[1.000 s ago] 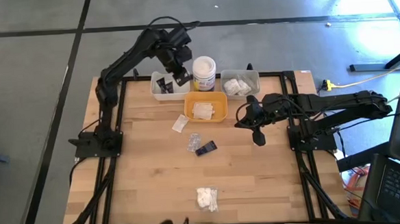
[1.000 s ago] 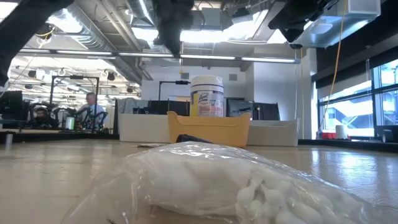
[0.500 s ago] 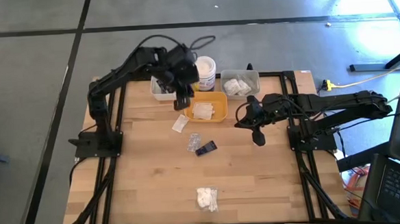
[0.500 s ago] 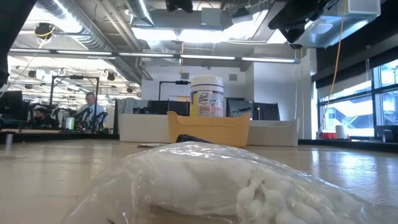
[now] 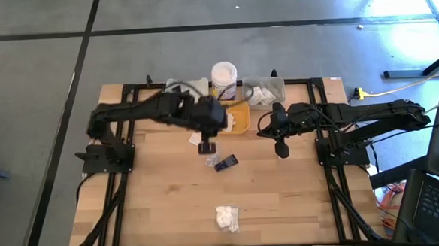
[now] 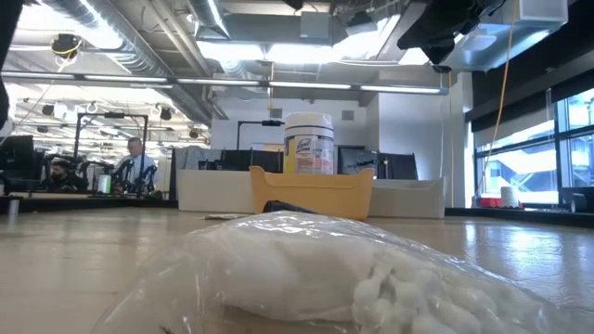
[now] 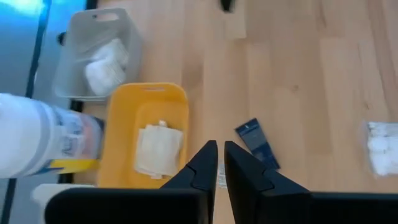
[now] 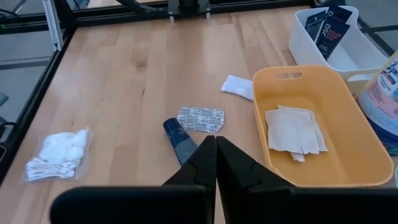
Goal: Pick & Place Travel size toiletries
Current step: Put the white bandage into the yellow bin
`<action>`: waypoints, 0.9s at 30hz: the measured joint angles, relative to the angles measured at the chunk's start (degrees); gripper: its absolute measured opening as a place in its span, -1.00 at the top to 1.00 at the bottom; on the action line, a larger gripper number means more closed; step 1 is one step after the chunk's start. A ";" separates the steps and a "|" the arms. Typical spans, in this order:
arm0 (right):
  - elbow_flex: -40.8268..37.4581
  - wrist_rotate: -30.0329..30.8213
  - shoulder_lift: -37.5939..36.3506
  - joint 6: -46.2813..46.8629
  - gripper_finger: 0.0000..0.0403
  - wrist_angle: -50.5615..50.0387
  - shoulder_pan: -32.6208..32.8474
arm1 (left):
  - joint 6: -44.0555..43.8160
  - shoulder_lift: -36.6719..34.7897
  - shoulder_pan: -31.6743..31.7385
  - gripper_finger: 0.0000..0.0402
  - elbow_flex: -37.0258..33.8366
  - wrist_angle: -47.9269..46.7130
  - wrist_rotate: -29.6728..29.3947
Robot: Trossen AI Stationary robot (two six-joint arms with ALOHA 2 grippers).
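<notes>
Loose on the wood lie a black tube (image 5: 226,162), a clear foil sachet (image 5: 212,159), a white sachet (image 8: 237,87) and a clear-wrapped pack of white cotton pieces (image 5: 227,217). My left gripper (image 5: 206,148) hovers above the table just short of the tube (image 7: 256,142), fingers shut, holding nothing. My right gripper (image 5: 282,150) waits shut over the table's right side, and the tube (image 8: 180,142) shows just beyond its fingertips in its wrist view. More black tubes (image 8: 333,28) stand in the white tray (image 8: 348,56). Beige sachets (image 7: 158,144) lie in the yellow tray (image 7: 118,112).
Along the far edge stand the white tray, a white jar with a yellow label (image 5: 224,74), the yellow tray (image 5: 238,119) and a grey tray (image 5: 263,91) holding white fluffy pieces (image 7: 104,70). Black frame rails run down both sides of the table.
My left gripper has swung from above the white tray at the far edge toward the near edge, passing the yellow tray. It now stands over the middle of the table beside the loose tube and foil sachet. The things on the table have stayed put.
</notes>
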 joint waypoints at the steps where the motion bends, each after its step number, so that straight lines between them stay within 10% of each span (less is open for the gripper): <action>1: 0.00 0.00 -0.01 -0.04 0.96 0.00 0.00 | -0.32 -1.67 -0.98 0.89 -3.98 2.72 -0.11; 14: 0.00 3.37 0.01 -0.09 0.96 -0.20 0.00 | -7.97 -28.71 -7.81 0.95 -53.63 42.42 -2.44; 27: 0.00 7.47 0.01 -2.23 0.97 -0.82 -2.19 | -10.45 -39.86 -4.55 0.87 -76.37 57.91 -8.83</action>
